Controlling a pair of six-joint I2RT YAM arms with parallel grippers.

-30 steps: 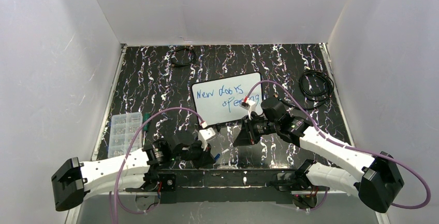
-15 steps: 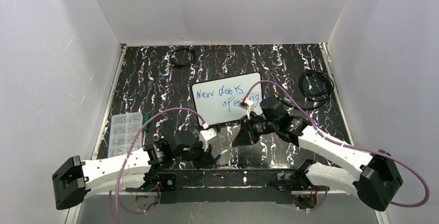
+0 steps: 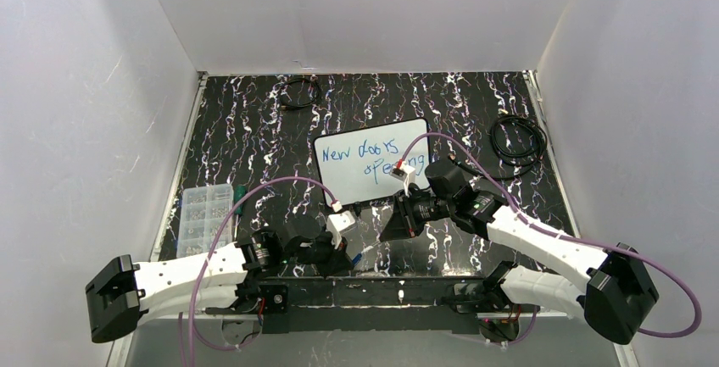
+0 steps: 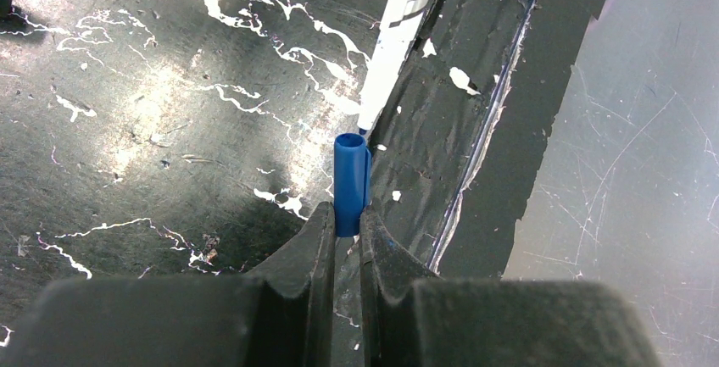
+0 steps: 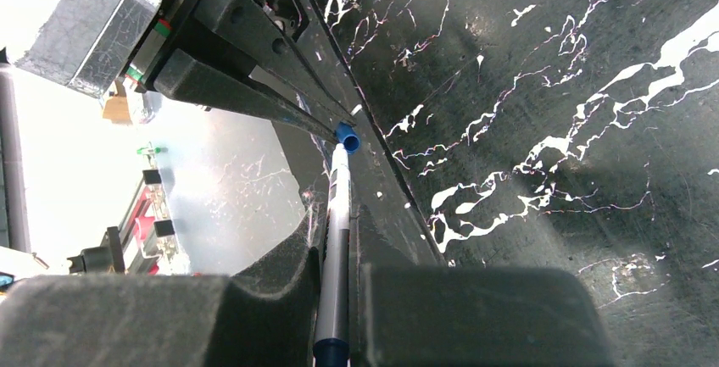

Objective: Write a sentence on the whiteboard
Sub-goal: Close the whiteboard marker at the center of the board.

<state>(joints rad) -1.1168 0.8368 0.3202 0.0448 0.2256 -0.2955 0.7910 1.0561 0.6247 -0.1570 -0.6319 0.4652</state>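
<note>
The whiteboard [image 3: 373, 162] lies flat at mid-table, and the sentence [image 3: 373, 157] stands on it in blue, in two lines. Nearer the table's front edge, my left gripper [image 3: 350, 257] [image 4: 346, 214] is shut on a blue marker cap [image 4: 351, 182] [image 5: 347, 136], whose open end points away from it. My right gripper [image 3: 383, 233] [image 5: 339, 214] is shut on the marker [image 5: 336, 248], a grey and white barrel [image 4: 400, 36]. The marker's tip sits at the cap's mouth. I cannot tell whether the tip is inside the cap.
A clear compartment box [image 3: 203, 214] sits at the left edge with a green-handled tool [image 3: 239, 197] beside it. A black cable coil [image 3: 517, 140] lies at the right and a smaller one [image 3: 298, 94] at the back. White walls enclose the table.
My right arm has edged slightly left, bringing the marker closer to the cap. The left arm has hardly moved.
</note>
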